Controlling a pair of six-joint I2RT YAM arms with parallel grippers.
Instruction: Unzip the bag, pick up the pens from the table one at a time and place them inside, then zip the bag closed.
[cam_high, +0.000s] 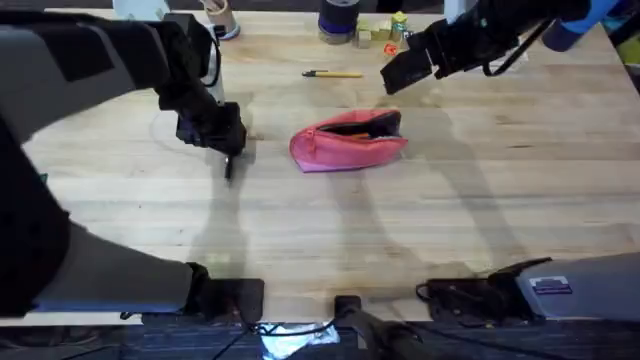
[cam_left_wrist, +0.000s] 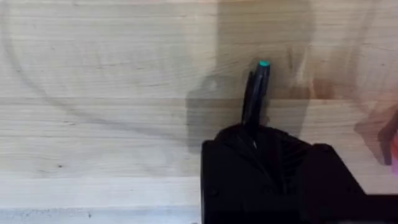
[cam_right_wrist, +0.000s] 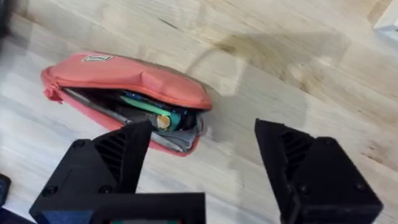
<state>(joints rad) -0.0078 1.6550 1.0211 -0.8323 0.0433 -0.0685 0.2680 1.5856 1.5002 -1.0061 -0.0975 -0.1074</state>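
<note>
The pink bag (cam_high: 348, 142) lies unzipped at mid-table, its dark opening facing the far side. In the right wrist view the bag (cam_right_wrist: 124, 74) gapes, with several pens (cam_right_wrist: 149, 112) inside. A yellow pen (cam_high: 333, 73) rests on the table (cam_high: 450, 220) beyond the bag. My left gripper (cam_high: 228, 150) hovers left of the bag, shut on a dark pen (cam_high: 229, 168) that points down toward the wood. The left wrist view shows that dark pen (cam_left_wrist: 255, 93) with a teal tip, sticking out of the left gripper (cam_left_wrist: 255, 134). My right gripper (cam_high: 400, 72) stands open beyond and right of the bag; between its fingers (cam_right_wrist: 118, 155) there is nothing.
A dark cup (cam_high: 338, 20) and small coloured blocks (cam_high: 385, 30) stand at the far edge. A tape roll (cam_high: 222, 20) sits at the far left. Bare wood lies in front of the bag.
</note>
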